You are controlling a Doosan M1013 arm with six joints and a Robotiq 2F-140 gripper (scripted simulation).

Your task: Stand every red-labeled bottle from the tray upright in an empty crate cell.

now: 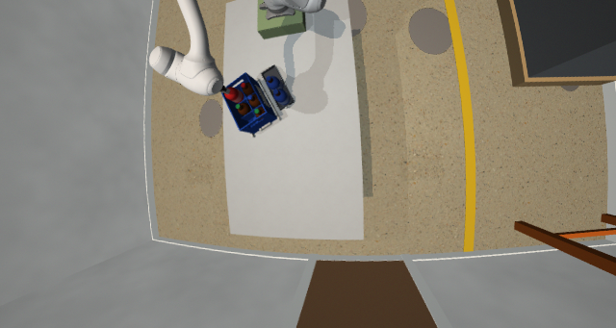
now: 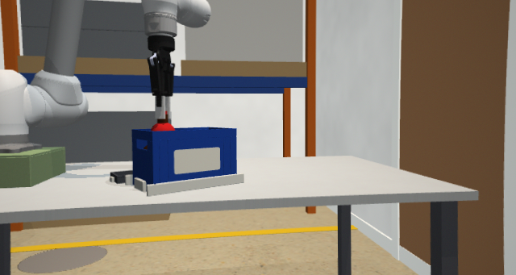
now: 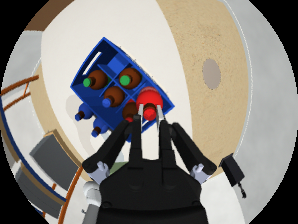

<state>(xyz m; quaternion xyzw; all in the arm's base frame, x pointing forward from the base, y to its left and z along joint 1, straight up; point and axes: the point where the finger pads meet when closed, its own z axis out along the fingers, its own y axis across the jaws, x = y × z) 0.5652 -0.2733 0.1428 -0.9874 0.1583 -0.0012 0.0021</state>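
Note:
My gripper (image 2: 163, 113) (image 3: 149, 110) is shut on the neck of a red-labeled bottle (image 1: 234, 95) (image 2: 163, 127) (image 3: 148, 99). It holds the bottle upright in a corner cell of the blue crate (image 1: 240, 120) (image 2: 161, 158) (image 3: 100, 54); only the red shoulder shows above the rim. Several brown bottles stand in the other cells, two with green caps (image 1: 242, 108) (image 3: 88, 82). Two blue-labeled bottles (image 1: 276, 89) stand on the grey tray (image 1: 273, 68) (image 2: 119, 177) right beside the crate.
The crate sits beside a low light grey rail (image 2: 193, 185) on the white table (image 1: 294, 184) (image 2: 282, 178). The arm's green base block (image 1: 281, 24) (image 2: 28, 166) stands at the table's end. Shelving stands behind the table.

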